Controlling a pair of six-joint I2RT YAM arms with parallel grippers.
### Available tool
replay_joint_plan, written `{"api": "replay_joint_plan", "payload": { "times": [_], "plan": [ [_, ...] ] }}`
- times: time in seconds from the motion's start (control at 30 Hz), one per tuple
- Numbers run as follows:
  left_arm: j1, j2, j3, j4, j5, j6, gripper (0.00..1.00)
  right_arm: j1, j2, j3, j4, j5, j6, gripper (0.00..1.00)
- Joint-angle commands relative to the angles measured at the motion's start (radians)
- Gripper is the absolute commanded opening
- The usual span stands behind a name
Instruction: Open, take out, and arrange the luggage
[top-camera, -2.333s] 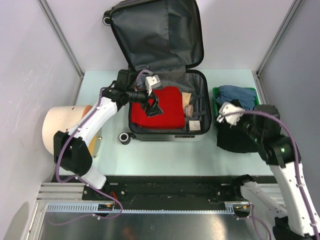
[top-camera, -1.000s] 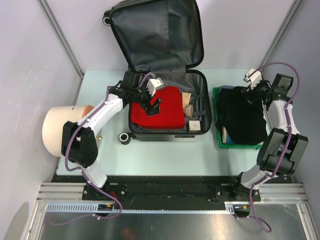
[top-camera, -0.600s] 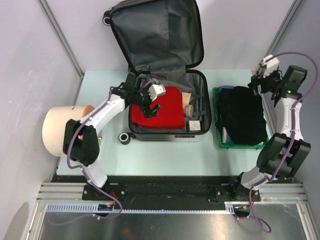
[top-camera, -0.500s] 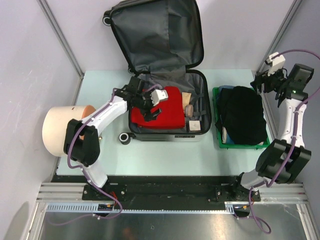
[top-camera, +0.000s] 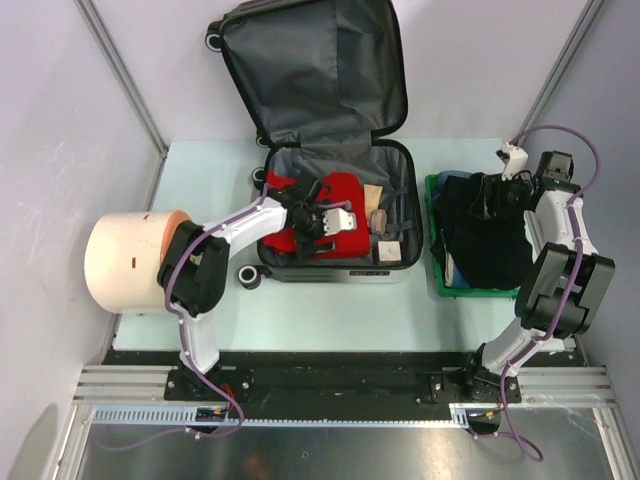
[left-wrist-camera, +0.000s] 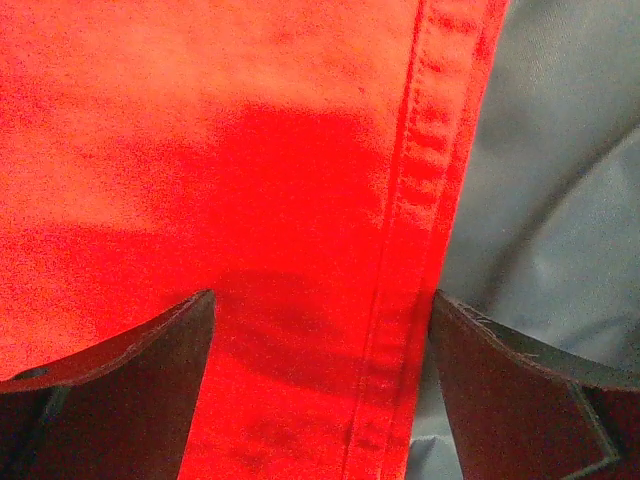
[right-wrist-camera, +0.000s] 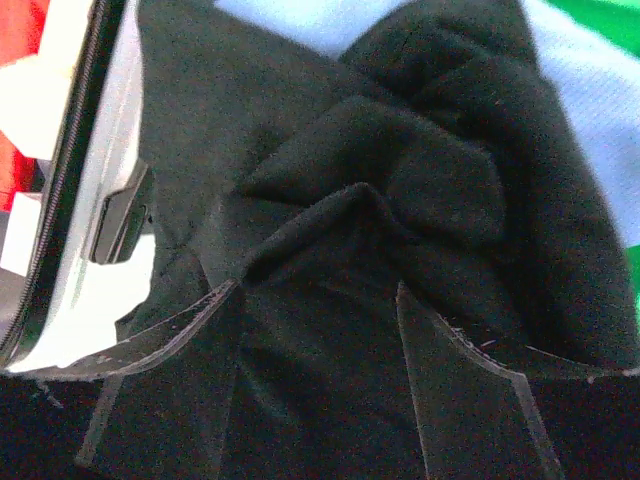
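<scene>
The luggage lies open on the table, its grey-lined lid propped against the back wall. A red garment fills its base. My left gripper is low over that garment, open. In the left wrist view its fingers straddle the hemmed edge of the red garment, with grey lining beside it. My right gripper is down on a black garment in the green bin. Its jaws stand apart, pressed around a fold of the black garment.
Small beige items and a white box lie along the suitcase's right side. A blue cloth shows at the bin's back. A large beige cylinder lies at the table's left edge. The suitcase's white shell is close to my right gripper.
My left gripper slid right and down onto the red garment. My right arm, raised near the back right corner half a second ago, has dropped back onto the black garment in the bin.
</scene>
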Motion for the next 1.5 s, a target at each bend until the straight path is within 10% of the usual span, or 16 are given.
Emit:
{"api": "replay_joint_plan", "payload": {
  "times": [0.0, 0.2, 0.33, 1.33, 1.47],
  "plan": [
    [0.004, -0.066, 0.108, 0.002, 0.078, -0.142, 0.91, 0.007, -0.066, 0.012, -0.009, -0.001, 0.032, 0.66],
    [0.001, 0.024, 0.357, 0.005, 0.028, -0.840, 0.90, 0.055, -0.197, 0.012, 0.057, 0.014, 0.174, 0.71],
    [-0.008, 0.105, 0.470, 0.002, -0.134, -1.149, 0.88, 0.084, -0.238, 0.010, 0.129, 0.086, 0.253, 0.93],
    [-0.127, 0.454, 0.639, 0.001, -0.359, -1.320, 0.79, 0.311, -0.214, 0.004, 0.204, 0.356, 0.400, 1.00],
    [-0.117, 0.435, 0.609, 0.002, -0.327, -1.315, 0.57, 0.332, -0.209, -0.001, 0.209, 0.356, 0.409, 1.00]
  ]
}}
